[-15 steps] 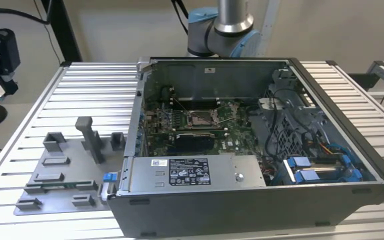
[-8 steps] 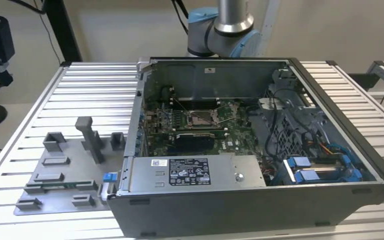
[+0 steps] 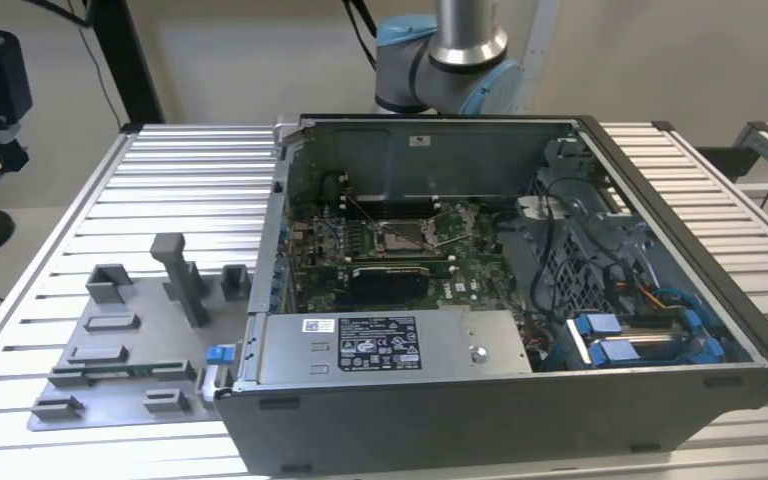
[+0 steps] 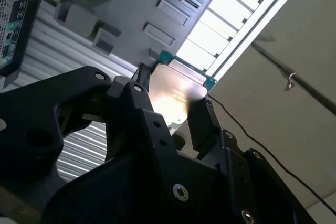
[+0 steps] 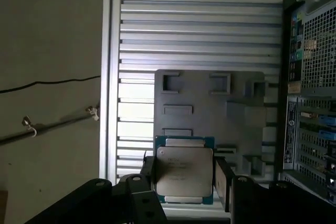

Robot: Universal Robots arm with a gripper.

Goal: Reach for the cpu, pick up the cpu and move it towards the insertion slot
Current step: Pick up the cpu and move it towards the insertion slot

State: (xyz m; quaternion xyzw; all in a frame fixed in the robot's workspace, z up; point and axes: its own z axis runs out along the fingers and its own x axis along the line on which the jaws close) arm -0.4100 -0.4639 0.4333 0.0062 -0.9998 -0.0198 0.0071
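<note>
Ribbed aluminium tabletop (image 3: 184, 180) carries an open grey computer case (image 3: 491, 420) and, beside it, a flat grey plastic fixture plate (image 3: 115, 350). Square silver metal-framed insertion slot (image 3: 400, 236) sits on the green board inside the case. In the first wrist view the black gripper (image 5: 185, 165) has its jaws pinching a small thin square silvery cpu with a greenish edge (image 5: 185, 178) by two opposite sides. The cpu is lifted over the fixture plate's edge, outside the case.

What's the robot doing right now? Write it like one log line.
gripper: shut on cpu | cpu: held above grey fixture plate | insertion slot: in computer case, not reached
</note>
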